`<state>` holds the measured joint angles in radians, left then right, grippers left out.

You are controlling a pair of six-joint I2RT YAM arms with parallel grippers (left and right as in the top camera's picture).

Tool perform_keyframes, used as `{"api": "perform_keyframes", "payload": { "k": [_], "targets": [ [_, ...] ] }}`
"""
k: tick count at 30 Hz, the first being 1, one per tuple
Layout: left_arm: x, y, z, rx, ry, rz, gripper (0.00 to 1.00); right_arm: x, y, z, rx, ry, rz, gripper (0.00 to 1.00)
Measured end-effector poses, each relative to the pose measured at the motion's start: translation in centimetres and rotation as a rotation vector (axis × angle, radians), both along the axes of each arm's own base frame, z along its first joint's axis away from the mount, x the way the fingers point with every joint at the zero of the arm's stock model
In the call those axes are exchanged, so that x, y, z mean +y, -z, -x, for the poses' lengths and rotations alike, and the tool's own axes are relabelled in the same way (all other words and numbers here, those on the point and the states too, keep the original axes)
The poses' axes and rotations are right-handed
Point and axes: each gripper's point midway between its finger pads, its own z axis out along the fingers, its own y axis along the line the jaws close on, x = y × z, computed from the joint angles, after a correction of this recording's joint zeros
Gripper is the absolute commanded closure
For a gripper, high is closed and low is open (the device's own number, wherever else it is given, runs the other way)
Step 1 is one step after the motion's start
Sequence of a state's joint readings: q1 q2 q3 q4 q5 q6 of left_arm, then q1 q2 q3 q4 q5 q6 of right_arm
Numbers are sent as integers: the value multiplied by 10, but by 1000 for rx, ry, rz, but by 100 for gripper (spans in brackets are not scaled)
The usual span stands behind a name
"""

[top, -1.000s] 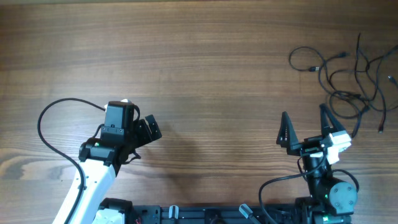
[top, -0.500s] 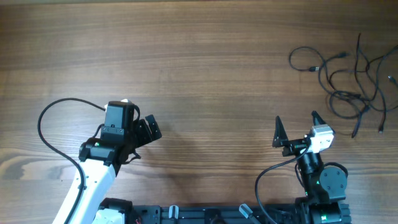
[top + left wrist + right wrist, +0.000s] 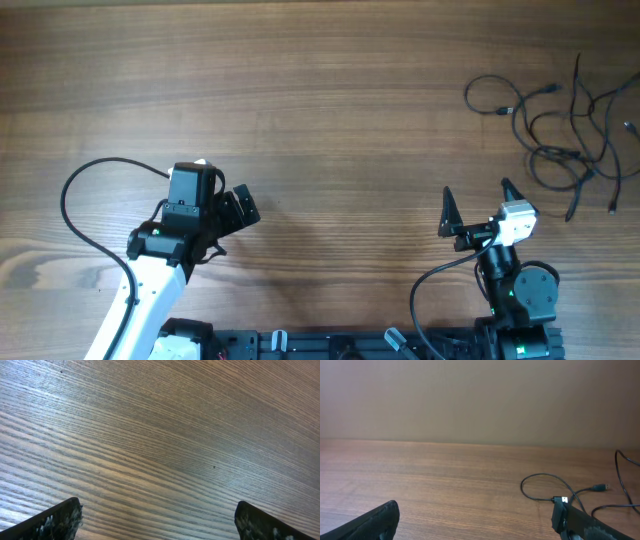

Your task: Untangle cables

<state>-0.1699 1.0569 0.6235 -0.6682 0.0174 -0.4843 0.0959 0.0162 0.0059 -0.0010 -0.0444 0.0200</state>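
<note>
The cables [image 3: 552, 152] lie between one and two o'clock from the right gripper [image 3: 475, 190], the nearer one. Its fingers and the left gripper's [image 3: 238, 208] are wide apart, holding nothing.

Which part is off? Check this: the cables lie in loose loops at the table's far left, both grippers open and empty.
The side. The overhead view shows the cables in loose loops at the table's far right; left gripper and right gripper are open and empty.
</note>
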Motion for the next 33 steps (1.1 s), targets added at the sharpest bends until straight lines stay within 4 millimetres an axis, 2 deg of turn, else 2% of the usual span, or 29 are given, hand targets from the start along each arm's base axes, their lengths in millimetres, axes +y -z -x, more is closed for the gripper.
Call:
{"api": "perform_keyframes", "payload": {
  "k": [11,14,20,22,30,33],
  "targets": [
    [0,0,1,5,1,-2,0,0,0,0,0,0,0,0],
    [0,-8,1,-43,0,7,0,0,0,0,0,0,0,0],
    [-1,-58,-9,-401,3,65,0,0,0,0,0,0,0,0],
    [1,-71,-5,-537,-2,82,0,0,0,0,-1,0,0,0],
    [24,-109,-2,-908,-46,50,0,0,0,0,-1,0,0,0],
    [28,-119,-1,-998,-35,17,0,0,0,0,-1,0,0,0]
  ]
}}
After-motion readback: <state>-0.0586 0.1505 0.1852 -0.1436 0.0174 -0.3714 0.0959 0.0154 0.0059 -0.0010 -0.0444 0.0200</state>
